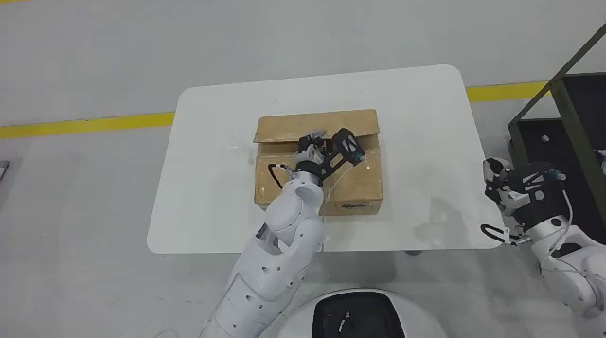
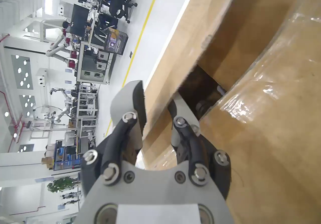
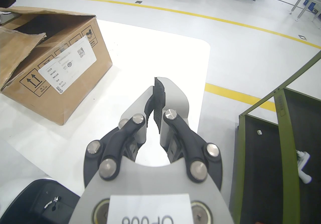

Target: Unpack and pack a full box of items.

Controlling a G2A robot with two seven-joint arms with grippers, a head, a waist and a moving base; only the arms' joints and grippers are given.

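A brown cardboard box (image 1: 284,130) stands in the middle of the white table (image 1: 426,149), its top flaps partly raised. My left gripper (image 1: 312,146) is over the box's top. In the left wrist view one of its fingers (image 2: 134,104) is outside a raised flap (image 2: 200,21) and the other is inside, so my left gripper (image 2: 156,107) is closing on that flap's edge. Under the flap is a dark gap (image 2: 200,89) whose contents I cannot make out. My right gripper (image 3: 156,99) hangs shut and empty beyond the table's right edge, far from the box (image 3: 62,64).
A green-framed dark cart (image 3: 265,149) stands on the floor just right of the table (image 3: 150,59), close to my right gripper (image 1: 497,175). Bare tabletop lies on both sides of the box.
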